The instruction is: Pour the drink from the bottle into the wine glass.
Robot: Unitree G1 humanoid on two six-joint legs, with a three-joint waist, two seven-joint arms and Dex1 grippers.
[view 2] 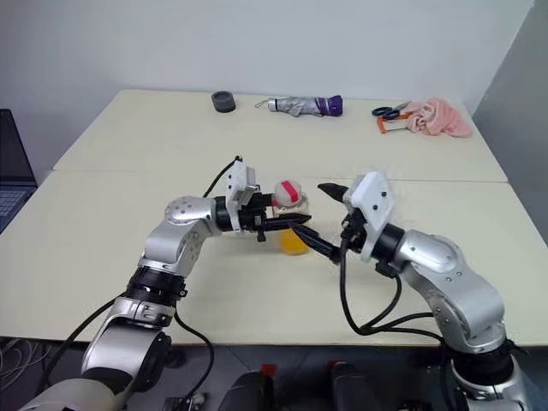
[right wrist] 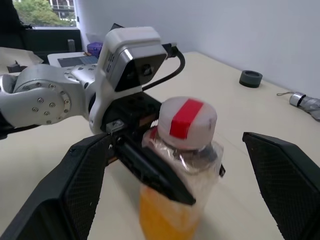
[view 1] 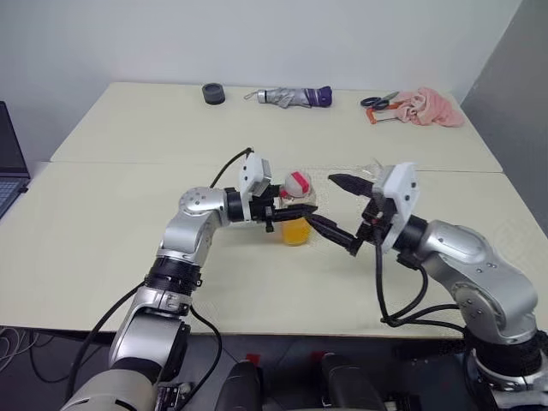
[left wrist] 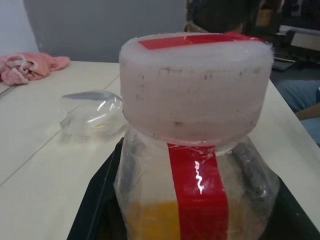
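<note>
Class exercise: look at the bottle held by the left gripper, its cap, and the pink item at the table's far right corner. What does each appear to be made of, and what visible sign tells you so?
Bottle: thin clear plastic, apparently; its wall looks crinkled and glossy.
Cap: probably matte, whitish plastic, slightly scuffed, with a shiny red stripe like tape.
Pink item: soft cloth, judging by its rumpled folds.

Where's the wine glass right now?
The wine glass lies tipped on its side on the table, just beyond the bottle held in the left gripper, near the open right gripper.
</note>
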